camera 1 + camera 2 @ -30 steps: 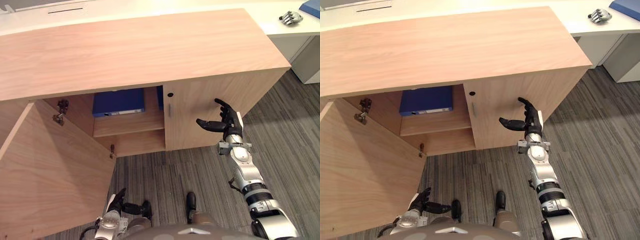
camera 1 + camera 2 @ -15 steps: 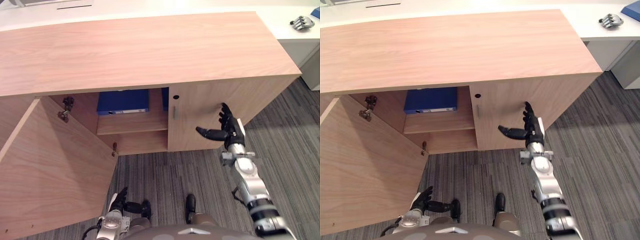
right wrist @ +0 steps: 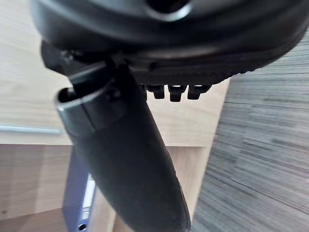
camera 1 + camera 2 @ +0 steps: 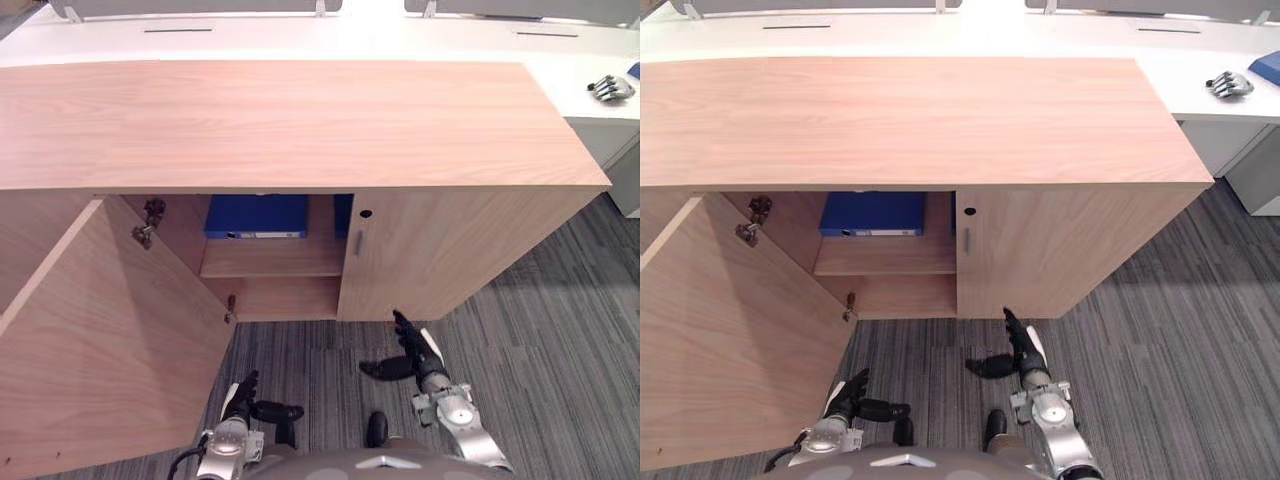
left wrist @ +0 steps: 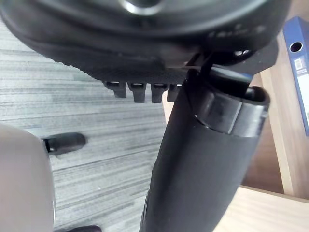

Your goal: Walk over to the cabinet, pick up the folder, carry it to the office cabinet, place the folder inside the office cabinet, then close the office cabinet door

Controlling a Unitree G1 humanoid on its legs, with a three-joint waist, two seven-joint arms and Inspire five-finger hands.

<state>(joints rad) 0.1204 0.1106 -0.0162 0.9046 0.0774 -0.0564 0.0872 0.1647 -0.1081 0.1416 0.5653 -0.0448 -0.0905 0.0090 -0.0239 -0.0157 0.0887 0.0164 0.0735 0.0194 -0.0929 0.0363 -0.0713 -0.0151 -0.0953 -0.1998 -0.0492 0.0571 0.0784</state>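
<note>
The fingers of my right hand (image 4: 413,352) are straight and a little apart, with the thumb standing out to the side, and they hold nothing; the hand hangs low in the middle of the frame, above the grey carpet (image 4: 560,350), just in front of the closed right door (image 4: 450,250). My left hand (image 4: 243,398) shows at the lower left of the frame, its fingers relaxed and empty, close to the edge of the open left door (image 4: 100,340). This door swings out wide toward the lower left, and its hinges (image 4: 150,220) are visible at the upper inner corner. The blue folder (image 4: 257,215) lies flat on the upper shelf (image 4: 270,262) inside the office cabinet (image 4: 300,120), in the opening at the middle of the frame. A second blue object (image 4: 343,212) is just beside it, partly hidden behind the right door, and I cannot tell what it is. The right door has a small metal handle (image 4: 358,242) near its left edge. Behind the cabinet, along the top of the frame, runs a white desk (image 4: 300,40), and at the upper right a spare robot hand (image 4: 610,88) lies on it.
</note>
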